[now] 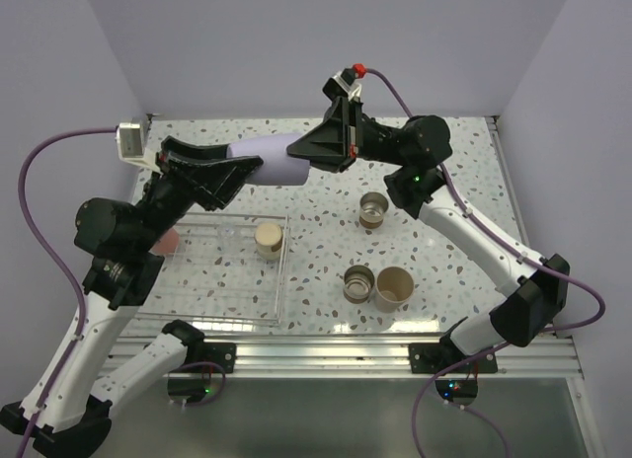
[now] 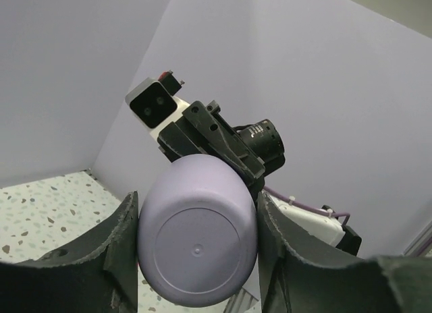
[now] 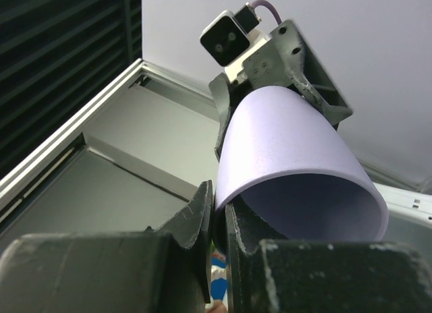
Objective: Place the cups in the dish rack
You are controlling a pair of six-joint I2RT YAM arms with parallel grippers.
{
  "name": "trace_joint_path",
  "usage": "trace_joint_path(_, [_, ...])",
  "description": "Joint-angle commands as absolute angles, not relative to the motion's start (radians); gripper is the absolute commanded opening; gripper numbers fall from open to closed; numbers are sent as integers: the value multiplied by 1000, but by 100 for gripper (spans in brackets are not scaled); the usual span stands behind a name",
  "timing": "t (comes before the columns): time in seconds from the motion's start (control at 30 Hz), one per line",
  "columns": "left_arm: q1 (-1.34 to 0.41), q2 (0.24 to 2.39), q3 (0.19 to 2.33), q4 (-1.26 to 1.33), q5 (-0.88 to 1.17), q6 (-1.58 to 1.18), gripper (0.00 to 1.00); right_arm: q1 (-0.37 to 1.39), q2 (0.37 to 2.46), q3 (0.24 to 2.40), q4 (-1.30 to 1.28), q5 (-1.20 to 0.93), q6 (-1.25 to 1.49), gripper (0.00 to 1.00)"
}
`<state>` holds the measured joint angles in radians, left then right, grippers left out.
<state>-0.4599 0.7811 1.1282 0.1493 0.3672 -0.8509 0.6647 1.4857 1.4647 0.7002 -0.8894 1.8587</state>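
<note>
Above table (image 1: 321, 236), lavender cup (image 1: 272, 162) between fingers (image 2: 118, 259)

White links (image 1: 464, 231), black joints (image 1: 107, 226), purple cables (image 1: 388, 86).

Your lavender cup (image 1: 269, 164) hangs sideways in the air, base leftward. The clear dish rack (image 1: 225, 292) holds an upside-down cream cup (image 1: 269, 239) and, perhaps, a half-hidden coral cup (image 1: 170, 243). Right of it stand a metallic cup (image 1: 373, 209), a second metallic cup (image 1: 358, 282) and a tan cup (image 1: 393, 288).

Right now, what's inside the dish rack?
A cream-beige cup stands in the dish rack; a coral red cup peeks out beside the left arm, which covers that corner.
</note>
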Motion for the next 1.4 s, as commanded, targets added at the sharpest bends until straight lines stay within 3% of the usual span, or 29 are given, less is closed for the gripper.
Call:
trace_joint_path(0.0, [-456,778,1143,183,359,-850,29,669,1459,1482,742,-896,1852,0])
trace_joint_path(0.07, [-456,775,1144,170,357,-848,19,669,1454,1473,718,-894,1841,0])
trace_joint_path(0.17, [-456,769,1144,150,350,-841,14,669,1445,1468,645,-905,1789,33])
trace_joint_path(0.2, [-456,765,1146,143,344,-841,14,670,1439,1473,617,-910,1745,56])
trace_joint_path(0.3, [-456,753,1152,107,330,-825,11,669,1421,1506,441,-928,1602,84])
trace_joint_path(0.43, [-456,755,1199,2,278,-787,8,649,1398,1587,78,-928,1376,98])
trace_joint_path(0.5, [-456,776,1273,-162,208,-733,4,626,1384,1618,-106,-896,1181,98])
trace_joint_path(0.6, [-456,808,1368,-375,82,-672,2,569,1362,1730,-682,-691,857,98])
trace_joint_path(0.73, [-456,859,1465,-592,-69,-606,0,548,1387,1833,-999,-471,619,98])
trace_joint_path(1.0, [-456,997,1520,-1014,-510,-594,0,548,1355,1804,-1037,-406,546,98])
trace_joint_path(1.37, [-443,1026,1280,-1118,-707,-709,0,549,1351,1766,-1025,-451,537,98])
